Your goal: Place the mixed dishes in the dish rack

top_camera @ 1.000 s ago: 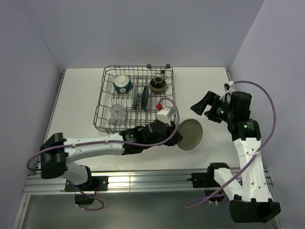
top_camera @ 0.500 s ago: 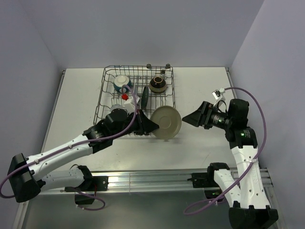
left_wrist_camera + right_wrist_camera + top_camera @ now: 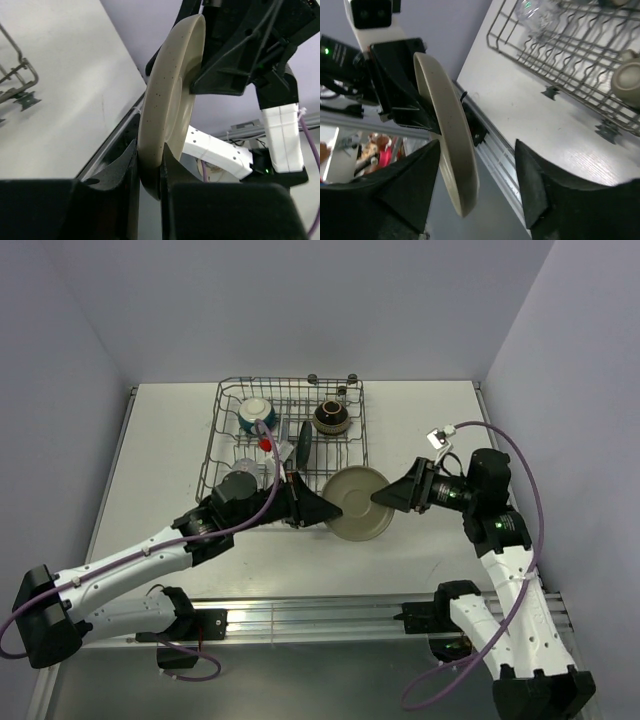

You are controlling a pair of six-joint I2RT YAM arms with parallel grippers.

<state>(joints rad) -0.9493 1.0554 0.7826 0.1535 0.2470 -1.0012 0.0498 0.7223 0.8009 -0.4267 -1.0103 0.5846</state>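
The left gripper (image 3: 322, 508) was shut on the rim of the beige plate (image 3: 358, 502), which it held up off the table (image 3: 430, 410) just beside the near right corner of the dish rack (image 3: 213, 455). In the left wrist view its two dark fingers (image 3: 122, 162) pinched the plate's lower edge, with the plate standing on edge above them.

Half a second before, the right gripper (image 3: 385, 497) had hung to the right of the plate, apart from it; now it had closed in on the plate's right rim. Its jaws stood wide, one finger (image 3: 405, 185) on either side of the plate's edge (whether either finger touched the plate could not be told). The plate itself had shifted slightly toward the right arm and the near edge.

A second before, the left arm had lain across the table's front with the plate farther right, and the right gripper was raised.

Inside the rack sat the teal bowl (image 3: 257, 414) and the dark brown bowl (image 3: 331, 417), where they had been.
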